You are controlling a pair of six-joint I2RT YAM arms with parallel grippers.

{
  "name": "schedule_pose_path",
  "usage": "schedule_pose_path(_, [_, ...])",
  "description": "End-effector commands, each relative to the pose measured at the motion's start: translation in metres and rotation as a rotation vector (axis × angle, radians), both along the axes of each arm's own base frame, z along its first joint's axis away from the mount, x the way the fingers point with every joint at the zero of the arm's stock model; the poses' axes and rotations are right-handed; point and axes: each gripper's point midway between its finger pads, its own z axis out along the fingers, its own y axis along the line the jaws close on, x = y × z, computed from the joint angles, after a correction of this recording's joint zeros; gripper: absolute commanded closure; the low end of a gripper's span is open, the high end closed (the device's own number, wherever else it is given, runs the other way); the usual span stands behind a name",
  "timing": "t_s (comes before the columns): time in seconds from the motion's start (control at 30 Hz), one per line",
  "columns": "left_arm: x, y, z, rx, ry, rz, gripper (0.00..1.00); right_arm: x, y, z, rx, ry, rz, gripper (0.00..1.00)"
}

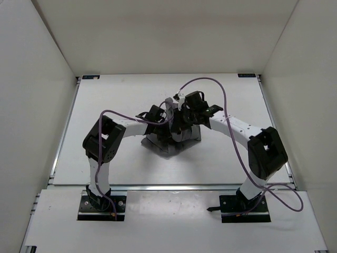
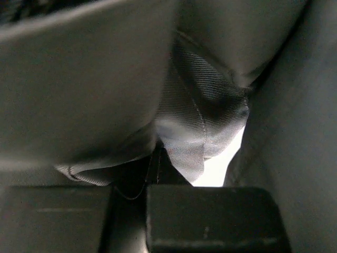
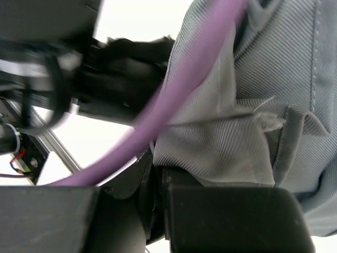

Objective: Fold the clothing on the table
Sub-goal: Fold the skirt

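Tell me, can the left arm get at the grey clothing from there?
Apparently yes: the left gripper is shut on a fold of the clothing, with nothing standing between them.

Robotics lab cell, white walls [image 1: 37, 105] around a railed white table [image 1: 210, 163] (two arms [image 1: 102, 139] bolted on).

No text, label, brand, number or sign can be read anywhere in these views, neither on the clothing [image 1: 163, 143] nor on the worktop [image 1: 121, 100].
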Motion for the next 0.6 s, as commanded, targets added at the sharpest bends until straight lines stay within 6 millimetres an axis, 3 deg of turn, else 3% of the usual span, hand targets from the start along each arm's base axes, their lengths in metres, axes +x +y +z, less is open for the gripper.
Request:
schedule_pose_path(0.0, [0.000, 0.015, 0.005, -0.023, -0.004, 0.034, 1.00, -0.009, 0.004, -0.010, -0.045, 0.038, 0.088, 1.00])
schedule_pose_path(0.17, [-0.006, 0.028, 0.006, -0.046, 0.023, 0.046, 1.00, -0.012, -0.008, -0.013, -0.080, 0.056, 0.125, 1.00])
schedule_pose_path(0.23, [-0.006, 0.030, 0.016, -0.078, 0.017, 0.042, 1.00, -0.014, -0.018, -0.019, -0.107, 0.062, 0.121, 1.00])
schedule_pose_path(0.3, [-0.001, 0.037, 0.040, -0.115, -0.025, 0.061, 1.00, -0.018, -0.021, -0.015, -0.097, 0.068, 0.122, 1.00])
schedule_pose_path(0.33, [-0.003, 0.043, 0.041, -0.119, -0.026, 0.069, 1.00, -0.018, -0.020, -0.012, -0.087, 0.061, 0.124, 1.00])
schedule_pose_path(0.43, [0.002, 0.068, 0.073, -0.156, -0.090, 0.130, 1.00, -0.013, -0.016, -0.002, -0.056, 0.036, 0.113, 1.00])
schedule_pose_path(0.57, [-0.012, 0.106, 0.076, -0.134, -0.117, 0.220, 1.00, -0.007, -0.011, 0.007, -0.037, 0.022, 0.109, 1.00])
